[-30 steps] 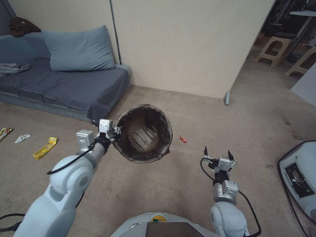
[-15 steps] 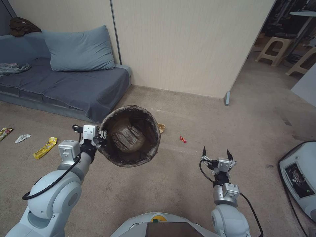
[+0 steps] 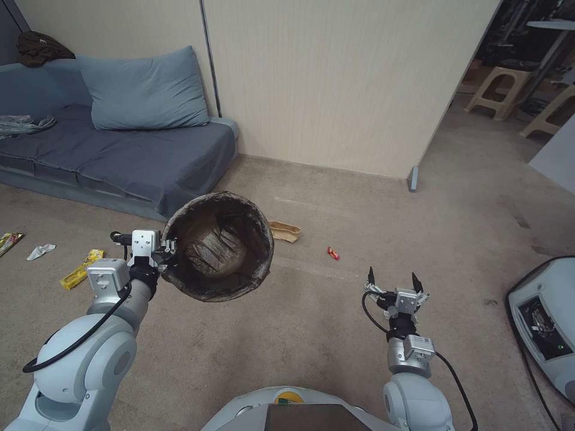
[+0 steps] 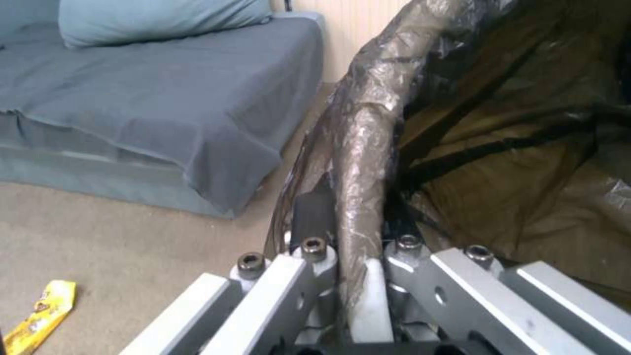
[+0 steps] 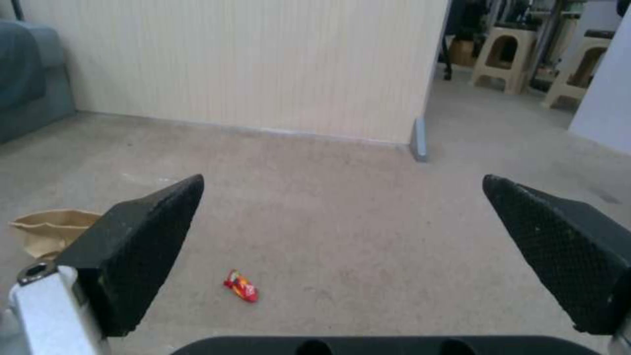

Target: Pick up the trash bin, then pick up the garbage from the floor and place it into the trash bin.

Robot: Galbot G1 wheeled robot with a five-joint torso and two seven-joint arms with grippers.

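Holding the trash bin (image 3: 217, 246) off the floor by its rim, we carry it on our left side with its mouth tipped toward us, so litter can be dropped straight in. Our left gripper (image 3: 160, 250) has its fingers pinching the rim, one inside and one outside the wall, with the bag trapped between them; the left wrist view shows the glossy film bunched over the rim (image 4: 368, 162). The bin is a small round bucket, its dark brown liner thin, crinkled and shiny, folded over the edge.

Our right gripper (image 3: 393, 280) hangs low over the carpet with its fingers spread wide, their black pads (image 5: 141, 236) finely textured, which we judge suits a pinch on something small. Just beyond it lies a tiny red wrapper (image 3: 333, 253), flat and slick. A tan crumpled paper piece (image 3: 284, 231) sits just right of the bin. Farther left on the floor lie a yellow snack wrapper (image 3: 81, 270), a white tissue (image 3: 40, 251) and another wrapper (image 3: 8, 240). The carpet (image 3: 311, 335) is short, beige and matte; a grey-blue sofa (image 3: 120, 149) stands against the far wall.
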